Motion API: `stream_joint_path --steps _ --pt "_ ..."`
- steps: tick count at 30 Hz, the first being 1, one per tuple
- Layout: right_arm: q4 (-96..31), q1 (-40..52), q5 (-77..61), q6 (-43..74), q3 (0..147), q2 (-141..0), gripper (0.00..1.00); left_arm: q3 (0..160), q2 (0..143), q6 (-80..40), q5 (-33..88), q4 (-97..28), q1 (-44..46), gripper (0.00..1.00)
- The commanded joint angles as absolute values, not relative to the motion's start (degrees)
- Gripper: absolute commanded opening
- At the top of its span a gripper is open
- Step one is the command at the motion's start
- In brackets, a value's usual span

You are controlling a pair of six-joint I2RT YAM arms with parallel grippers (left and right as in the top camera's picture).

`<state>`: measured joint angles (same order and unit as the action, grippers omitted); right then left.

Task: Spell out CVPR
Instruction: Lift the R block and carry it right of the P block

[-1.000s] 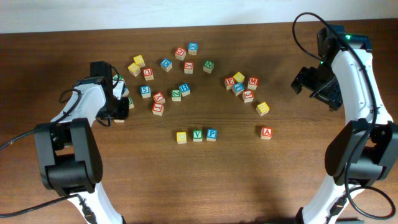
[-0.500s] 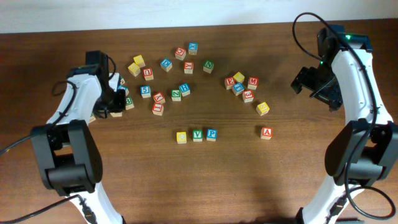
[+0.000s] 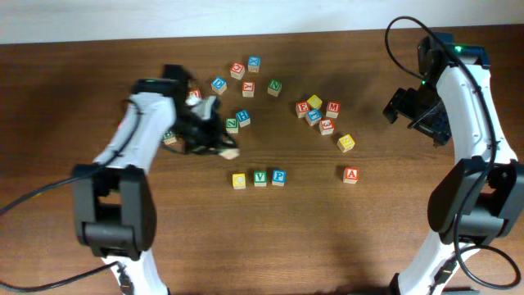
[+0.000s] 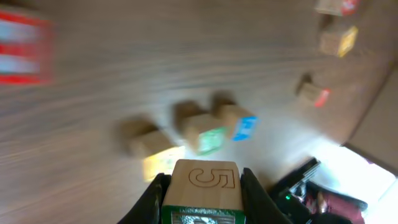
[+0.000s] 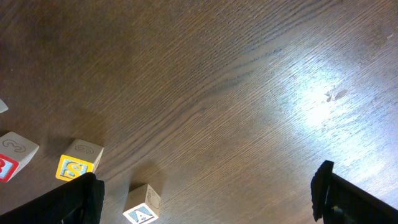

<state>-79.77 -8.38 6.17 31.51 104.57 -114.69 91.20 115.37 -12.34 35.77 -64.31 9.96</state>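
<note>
Three blocks stand in a row at the table's middle: yellow C, green V, blue P. My left gripper is just behind and left of the row, shut on a wooden block. In the left wrist view the gripper holds this block, which has a green side and a carved mark on top. I cannot read its letter. The row shows blurred below it, yellow, green, blue. My right gripper is open and empty at the far right.
Loose letter blocks lie behind the row and in a cluster at right. A yellow block and a red A block lie right of the row. The A block also shows in the right wrist view.
My left arm has swung right from the left-hand blocks to just behind the row, carrying a block in its jaws. The right arm has not moved.
</note>
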Motion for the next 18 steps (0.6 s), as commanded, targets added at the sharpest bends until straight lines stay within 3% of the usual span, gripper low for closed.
stream_joint_path --steps 1,8,18 --pt "-79.9 -8.4 6.7 31.7 105.3 -113.8 0.98 92.1 113.5 -24.3 29.7 -58.9 21.3 0.18" --pt "-79.9 -8.4 6.7 31.7 105.3 -113.8 0.98 91.9 113.6 -38.4 1.5 -54.2 40.6 0.19" --pt "-79.9 -8.4 6.7 31.7 105.3 -113.8 0.98 91.9 118.0 -44.6 -7.7 -44.6 49.1 0.18"
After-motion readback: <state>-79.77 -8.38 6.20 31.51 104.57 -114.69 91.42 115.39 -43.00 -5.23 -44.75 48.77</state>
